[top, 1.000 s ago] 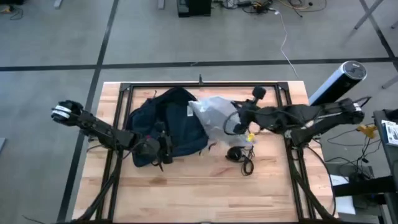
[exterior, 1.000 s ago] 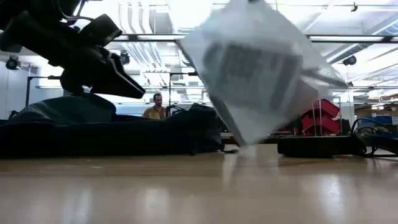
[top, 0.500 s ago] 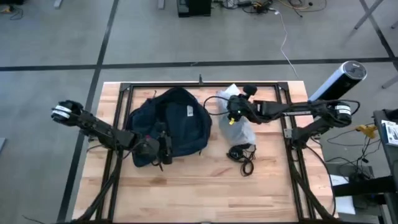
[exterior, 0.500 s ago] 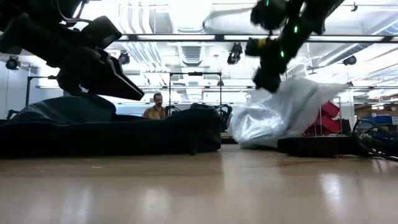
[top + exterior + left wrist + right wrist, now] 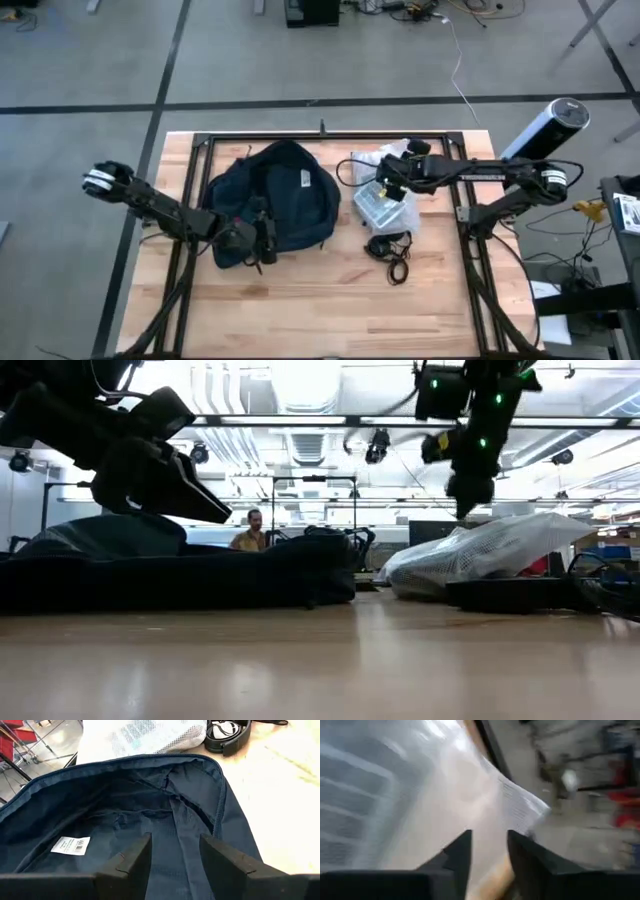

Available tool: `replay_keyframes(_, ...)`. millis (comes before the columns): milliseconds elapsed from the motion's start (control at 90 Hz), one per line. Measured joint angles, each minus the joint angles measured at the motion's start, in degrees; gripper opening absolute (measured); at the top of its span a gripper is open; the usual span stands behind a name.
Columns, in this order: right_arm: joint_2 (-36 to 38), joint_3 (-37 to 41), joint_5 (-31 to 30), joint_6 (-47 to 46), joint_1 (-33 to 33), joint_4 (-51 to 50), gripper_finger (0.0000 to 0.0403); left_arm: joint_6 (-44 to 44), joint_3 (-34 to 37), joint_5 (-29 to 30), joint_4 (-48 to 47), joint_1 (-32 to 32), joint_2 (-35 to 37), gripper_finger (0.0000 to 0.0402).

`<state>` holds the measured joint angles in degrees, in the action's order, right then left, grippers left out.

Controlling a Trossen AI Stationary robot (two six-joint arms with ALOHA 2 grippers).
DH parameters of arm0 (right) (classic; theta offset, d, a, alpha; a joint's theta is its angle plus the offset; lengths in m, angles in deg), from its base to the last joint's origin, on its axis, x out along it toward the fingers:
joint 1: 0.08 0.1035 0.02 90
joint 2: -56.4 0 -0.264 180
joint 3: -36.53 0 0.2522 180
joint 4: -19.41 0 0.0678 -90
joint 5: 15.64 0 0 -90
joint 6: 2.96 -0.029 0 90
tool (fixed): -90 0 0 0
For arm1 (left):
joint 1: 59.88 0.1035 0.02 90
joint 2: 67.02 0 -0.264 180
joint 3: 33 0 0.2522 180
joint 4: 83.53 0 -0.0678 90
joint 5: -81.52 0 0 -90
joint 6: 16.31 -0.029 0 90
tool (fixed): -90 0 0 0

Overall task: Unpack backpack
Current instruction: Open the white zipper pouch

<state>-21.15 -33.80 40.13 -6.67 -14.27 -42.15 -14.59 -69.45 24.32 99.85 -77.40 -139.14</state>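
two grippers in play. right gripper point(image 5: 385, 189) hangs just over the silvery mesh pouch point(image 5: 384, 203), fingers parted with nothing between them; pouch lies flat on the table point(image 5: 300, 310), touching the black headphones point(image 5: 385, 246). left gripper point(image 5: 262, 240) sits at the backpack's near edge, fingers apart, holding nothing, looking into the open mouth. backpack point(image 5: 275, 200) slumped on the table's left half, unzipped. judgement: pouch and headphones are out; the visible compartment looks bare, other pockets hidden.
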Motion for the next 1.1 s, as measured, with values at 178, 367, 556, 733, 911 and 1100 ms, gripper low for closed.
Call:
replay_keyframes(178,0.79,2.66,31.28,2.08,2.86,14.0,0.0222,0.43,0.01,-0.36,0.02,0.0,-0.11,0.0155)
replay_keyframes(367,-2.62,3.86,29.66,4.2,9.75,9.86,0.0244,0.64,0.03,-1.32,1.24,0.0,-3.11,0.0155)
replay_keyframes(556,-3.13,0.25,28.9,0.33,16.77,0.91,0.0236,1.86,0.06,-2.06,1.53,0.0,-7.57,0.0155)
replay_keyframes(733,-3.13,-2.78,19.97,-9.31,22.04,-18.67,0.0217,6.21,0.06,-1.97,1.86,-0.04,-10.21,0.0155)
replay_keyframes(911,-3.13,-1.4,19.32,-19.42,25.18,-25.03,0.0208,7.8,0.06,-1.69,1.84,0.0,-11.13,0.0155)
replay_keyframes(1100,-3.26,3.86,14.88,-17.49,27.18,-19.24,0.0206,7.41,0.06,0.33,2.43,0.0,-11.13,0.0155)
